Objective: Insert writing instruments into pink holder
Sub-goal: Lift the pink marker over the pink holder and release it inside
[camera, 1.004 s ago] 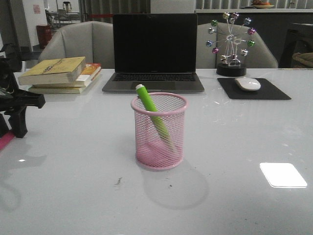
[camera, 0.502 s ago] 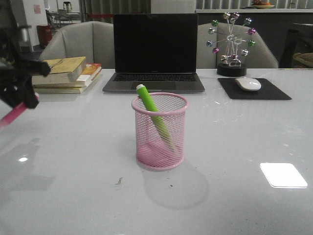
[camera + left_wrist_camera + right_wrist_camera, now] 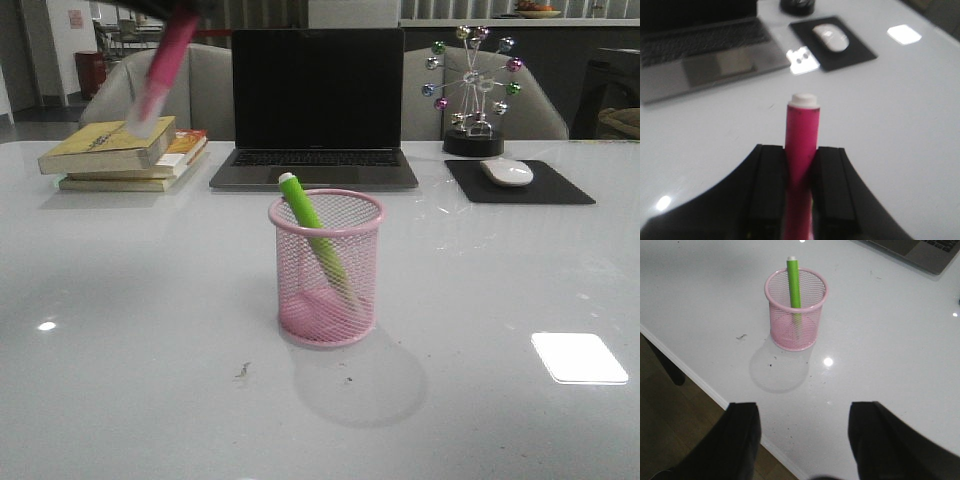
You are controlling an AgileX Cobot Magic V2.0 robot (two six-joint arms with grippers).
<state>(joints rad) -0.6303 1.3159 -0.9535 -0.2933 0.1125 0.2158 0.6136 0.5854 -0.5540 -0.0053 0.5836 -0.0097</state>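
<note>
Green marker in the pink holder, my left fingers clamped on the magenta marker in the air.

Pink holder [image 3: 325, 268] stands upright mid-desk, toward the near edge, in front of the laptop [image 3: 315, 105]. Green marker [image 3: 313, 236] leans inside it, white end poking above the rim. My left gripper [image 3: 801, 187] has its fingers [image 3: 765, 192] narrow, pressed on both sides of the magenta marker [image 3: 801, 137], white end sticking out past them. In the front view I see that marker [image 3: 165, 62] blurred, tilted, high over the books [image 3: 125, 152] at the far left of the desk [image 3: 140, 330]. Right gripper [image 3: 805, 440] hovers over the near desk edge, fingers spread wide, nothing between them. Mouse [image 3: 507, 171] on its pad [image 3: 518, 182] far right.
</note>
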